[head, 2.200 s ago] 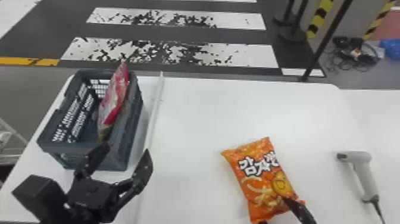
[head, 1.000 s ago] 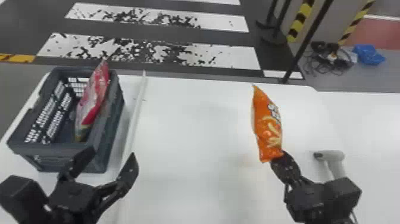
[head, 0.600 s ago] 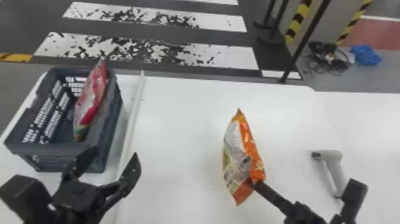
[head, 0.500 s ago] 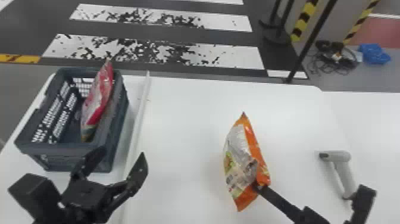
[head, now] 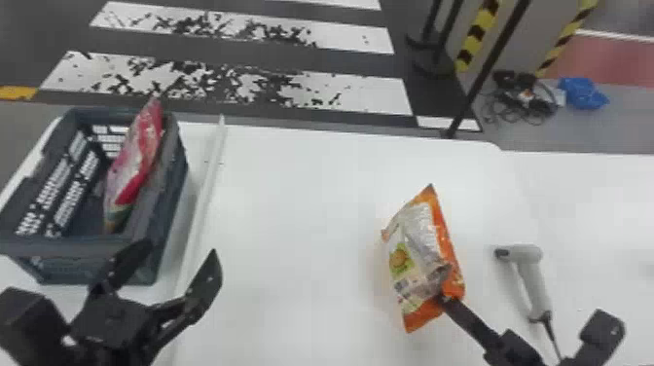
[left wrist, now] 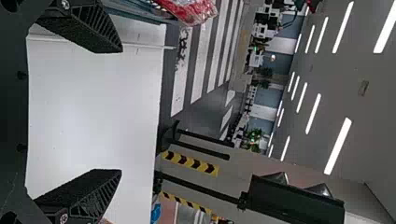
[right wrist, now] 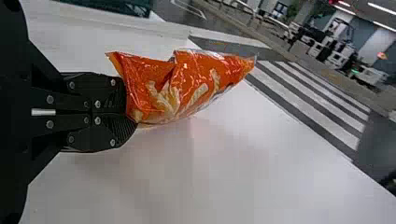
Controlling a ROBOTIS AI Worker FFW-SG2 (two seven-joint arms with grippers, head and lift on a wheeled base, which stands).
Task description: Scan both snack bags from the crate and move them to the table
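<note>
White flat-topped table (head: 292, 219) under the whole job. Grey-blue slatted plastic crate (head: 73, 247) by its left edge, long white raised strip (head: 207, 190) alongside. Black two-finger left gripper (head: 177, 249) near the crate's front corner, fingers spread, grasping nothing. Black two-finger right gripper (right wrist: 132, 115) clamped on the lower end of the orange crinkly snack bag (head: 421, 258): out of the crate, tilted, silvery back toward the head camera. Can't tell if touching the table. Red-and-clear snack bag (head: 136, 165) leaning in the crate by its right wall, top poking above the rim. Light-grey pistol-shaped scanner (head: 533, 282) lying just right of the orange bag, nose toward it.

Progress, as judged: halfway at best. One bag out, scan status unclear. Left to do: probably scan and set down orange, then the full round for red. Good room between strip and orange bag; tighter on the scanner side. Watch crate rim clearance with the left fingers.
</note>
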